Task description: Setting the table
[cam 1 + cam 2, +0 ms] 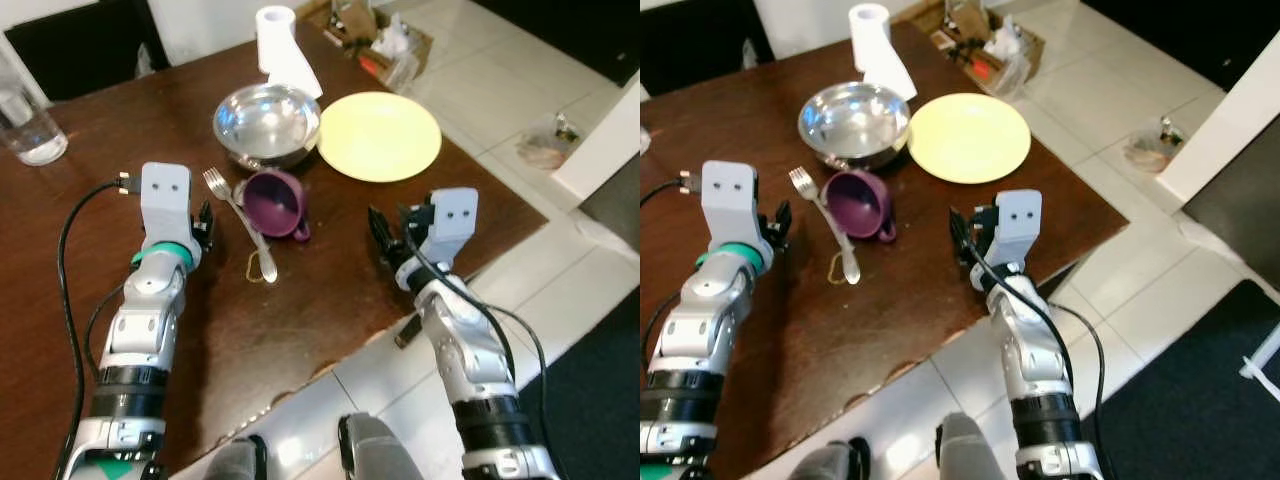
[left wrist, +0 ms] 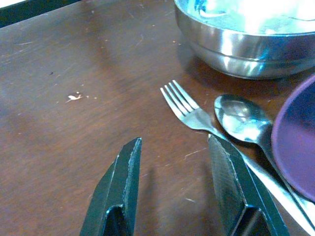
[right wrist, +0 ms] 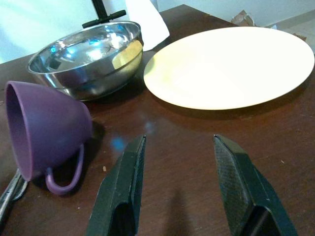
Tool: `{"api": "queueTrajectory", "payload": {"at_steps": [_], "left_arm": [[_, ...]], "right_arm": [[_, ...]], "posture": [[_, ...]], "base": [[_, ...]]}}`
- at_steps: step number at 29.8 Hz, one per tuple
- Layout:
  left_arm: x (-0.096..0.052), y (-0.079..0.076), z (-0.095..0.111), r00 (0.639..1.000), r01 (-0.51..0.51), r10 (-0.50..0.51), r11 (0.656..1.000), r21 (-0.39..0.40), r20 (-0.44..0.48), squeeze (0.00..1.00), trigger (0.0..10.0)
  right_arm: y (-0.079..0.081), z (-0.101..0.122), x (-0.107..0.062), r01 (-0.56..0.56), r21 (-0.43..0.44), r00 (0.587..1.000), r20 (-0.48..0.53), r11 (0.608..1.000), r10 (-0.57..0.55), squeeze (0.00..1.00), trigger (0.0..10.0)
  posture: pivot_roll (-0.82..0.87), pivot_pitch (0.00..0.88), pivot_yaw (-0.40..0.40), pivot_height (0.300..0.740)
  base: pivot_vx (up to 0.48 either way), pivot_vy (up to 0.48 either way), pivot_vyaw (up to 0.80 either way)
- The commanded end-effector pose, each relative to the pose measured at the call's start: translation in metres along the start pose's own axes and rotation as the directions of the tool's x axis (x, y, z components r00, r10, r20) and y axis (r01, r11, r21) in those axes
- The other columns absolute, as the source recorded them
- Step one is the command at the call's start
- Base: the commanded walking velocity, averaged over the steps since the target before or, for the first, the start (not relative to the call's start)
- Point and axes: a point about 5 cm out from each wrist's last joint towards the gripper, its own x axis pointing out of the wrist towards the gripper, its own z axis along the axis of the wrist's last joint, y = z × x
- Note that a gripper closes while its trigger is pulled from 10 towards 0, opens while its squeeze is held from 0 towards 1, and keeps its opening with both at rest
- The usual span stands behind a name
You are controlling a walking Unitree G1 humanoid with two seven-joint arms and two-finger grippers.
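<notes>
- The dark brown wooden table (image 1: 330, 300) carries everything; its edge runs past the robot toward pale floor tiles at 4 o'clock.
- The round pale-yellow plate (image 1: 380, 135) lies flat at about 1 o'clock from the table's middle, its rim just beside the bowl.
- The shiny round steel bowl (image 1: 267, 123) stands upright at 12 o'clock, at 9 o'clock of the plate.
- A white roll of paper towel (image 1: 278, 35) stands behind the bowl, at 12 o'clock of it.
- A clear drinking glass (image 1: 30, 128) stands well apart, at 10 o'clock.
- The small purple handled cup (image 1: 275, 203) lies tipped on its side at 6 o'clock of the bowl, mouth toward the left arm.
- The right gripper (image 3: 179, 189) hovers over bare wood at 4 o'clock of the cup, fingers spread, holding nothing.
- The left gripper (image 2: 172, 189) sits low at 9 o'clock of the cup, fingers apart and empty, just beside the fork.
- The silver metal fork (image 2: 189, 110) lies with tines toward 11 o'clock, its handle running past the cup.
- A silver metal spoon (image 2: 241, 118) lies alongside the fork, next to the cup.
</notes>
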Motion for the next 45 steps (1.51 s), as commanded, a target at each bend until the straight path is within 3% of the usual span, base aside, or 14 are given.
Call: {"api": "queueTrajectory", "payload": {"at_steps": [1,8,12,16,17,20,23,25,26,27,29,34,42,45], "left_arm": [[-0.002,0.004,-0.007,0.999,-0.013,0.013,1.0,-0.003,-0.033,0.0,10.0],[-0.002,0.005,-0.007,0.999,-0.016,0.016,1.0,-0.003,-0.034,0.0,10.0],[-0.002,0.007,-0.006,0.999,-0.025,0.025,1.0,0.006,-0.035,0.0,10.0],[-0.003,0.021,-0.001,0.999,-0.033,0.034,0.998,0.051,-0.013,0.0,10.0],[-0.003,0.032,0.005,1.0,-0.014,0.013,0.995,0.094,0.01,0.0,10.0],[-0.003,0.032,0.005,1.0,-0.014,0.013,0.995,0.094,0.01,0.0,10.0],[-0.01,0.059,0.024,0.992,0.107,-0.117,0.974,0.197,0.04,0.0,10.0],[-0.01,0.059,0.024,0.992,0.107,-0.117,0.974,0.197,0.04,0.0,10.0],[-0.018,0.073,0.036,0.978,0.192,-0.206,0.95,0.246,0.032,0.0,10.0],[-0.018,0.073,0.036,0.978,0.192,-0.206,0.95,0.246,0.032,0.0,10.0],[-0.034,0.084,0.056,0.944,0.307,-0.33,0.9,0.311,0.024,0.0,10.0],[-0.041,0.079,0.065,0.931,0.332,-0.363,0.887,0.322,0.041,0.0,10.0],[-0.048,0.041,0.066,0.906,0.38,-0.414,0.888,0.258,0.09,0.0,10.0],[-0.051,0.036,0.063,0.897,0.406,-0.435,0.88,0.246,0.078,0.0,10.0]], "right_arm": [[0.003,-0.005,-0.002,-0.004,0.008,1.0,-0.018,1.0,0.004,0.0,10.0],[0.003,-0.004,-0.002,-0.006,0.008,1.0,-0.019,1.0,0.006,0.0,10.0],[0.011,-0.005,-0.002,-0.078,0.011,0.996,-0.044,0.997,0.079,0.0,10.0],[0.03,-0.007,-0.001,-0.217,-0.013,0.972,-0.099,0.976,0.215,0.0,10.0],[0.039,-0.01,0.003,-0.269,-0.036,0.956,-0.136,0.963,0.262,0.0,10.0],[0.039,-0.01,0.003,-0.269,-0.036,0.956,-0.136,0.963,0.262,0.0,10.0],[0.056,-0.015,0.02,-0.345,-0.087,0.923,-0.21,0.935,0.321,0.0,10.0],[0.056,-0.015,0.02,-0.345,-0.087,0.923,-0.21,0.935,0.321,0.0,10.0],[0.067,-0.015,0.031,-0.392,-0.106,0.902,-0.24,0.914,0.36,0.0,10.0],[0.067,-0.015,0.031,-0.392,-0.106,0.902,-0.24,0.914,0.36,0.0,10.0],[0.087,-0.014,0.046,-0.461,-0.148,0.866,-0.289,0.875,0.407,0.0,10.0],[0.095,-0.016,0.051,-0.479,-0.187,0.854,-0.324,0.858,0.407,0.0,10.0],[0.09,-0.016,0.06,-0.43,-0.197,0.87,-0.351,0.881,0.346,0.0,10.0],[0.086,-0.013,0.066,-0.406,-0.241,0.883,-0.35,0.881,0.311,0.0,10.0]], "posture": [[-0.09,0.066,0.048,0.74],[-0.09,0.068,0.047,0.74],[-0.09,0.072,0.05,0.74],[-0.09,0.084,0.047,0.74],[-0.08,0.089,0.043,0.74],[-0.08,0.089,0.043,0.74],[-0.05,0.107,0.032,0.74],[-0.05,0.107,0.032,0.74],[-0.02,0.122,0.025,0.74],[-0.02,0.122,0.025,0.74],[0.0,0.134,0.013,0.74],[0.0,0.141,0.008,0.74],[0.01,0.163,-0.008,0.74],[0.01,0.163,-0.009,0.74]], "base": [[0.0,0.0,0.0],[0.0,0.0,0.0],[0.0,0.0,0.0],[0.0,0.0,0.0],[0.0,0.0,0.0],[0.0,0.0,0.0],[0.0,0.0,0.0],[0.0,0.0,0.0],[0.0,0.0,0.0],[0.0,0.0,0.0],[0.0,0.0,0.0],[0.0,0.0,0.0],[0.0,0.0,0.0],[0.0,0.0,0.0]]}}
